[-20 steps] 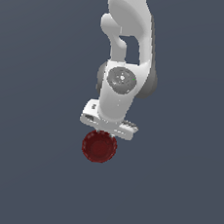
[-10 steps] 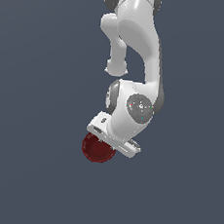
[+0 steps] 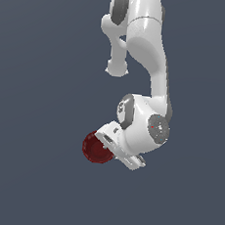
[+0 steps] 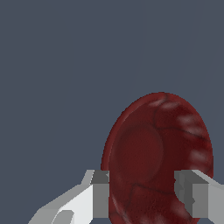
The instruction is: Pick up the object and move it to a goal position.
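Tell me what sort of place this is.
Likely a bare simulated test scene: a flat grey backdrop, one white arm, and a red dish between the gripper fingers. No furniture shows.
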{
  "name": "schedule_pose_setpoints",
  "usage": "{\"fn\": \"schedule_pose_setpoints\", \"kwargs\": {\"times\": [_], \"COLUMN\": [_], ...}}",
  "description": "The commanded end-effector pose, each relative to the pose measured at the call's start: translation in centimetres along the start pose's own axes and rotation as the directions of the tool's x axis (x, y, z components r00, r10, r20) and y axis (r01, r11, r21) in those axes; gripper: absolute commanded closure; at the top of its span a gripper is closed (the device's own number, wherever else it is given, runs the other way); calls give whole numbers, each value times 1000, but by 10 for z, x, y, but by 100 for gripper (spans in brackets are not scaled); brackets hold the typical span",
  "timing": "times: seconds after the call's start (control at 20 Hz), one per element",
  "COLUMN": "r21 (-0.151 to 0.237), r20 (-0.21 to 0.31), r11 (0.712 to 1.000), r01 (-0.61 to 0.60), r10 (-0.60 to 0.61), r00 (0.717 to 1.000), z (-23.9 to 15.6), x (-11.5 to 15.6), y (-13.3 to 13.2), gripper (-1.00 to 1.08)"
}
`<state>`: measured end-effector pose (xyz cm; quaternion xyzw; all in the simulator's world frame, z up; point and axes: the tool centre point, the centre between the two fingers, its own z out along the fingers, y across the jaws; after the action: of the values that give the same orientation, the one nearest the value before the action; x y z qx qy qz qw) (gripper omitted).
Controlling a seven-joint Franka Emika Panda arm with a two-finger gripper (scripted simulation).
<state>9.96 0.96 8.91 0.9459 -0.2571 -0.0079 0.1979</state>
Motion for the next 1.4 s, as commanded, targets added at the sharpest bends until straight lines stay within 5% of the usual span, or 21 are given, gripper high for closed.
{"fn": "schedule_pose_setpoints", "kwargs": {"times": [0.0,1.35], "r21": [-20,-75], "r20": [-12,-45], "r11": [999,990], "r01": [-25,-118], "r10": [25,115], "r00": [1000,992], "z": [2,19], "x": [1,0], "y": [-5,-24], "gripper": [-20,-20]}}
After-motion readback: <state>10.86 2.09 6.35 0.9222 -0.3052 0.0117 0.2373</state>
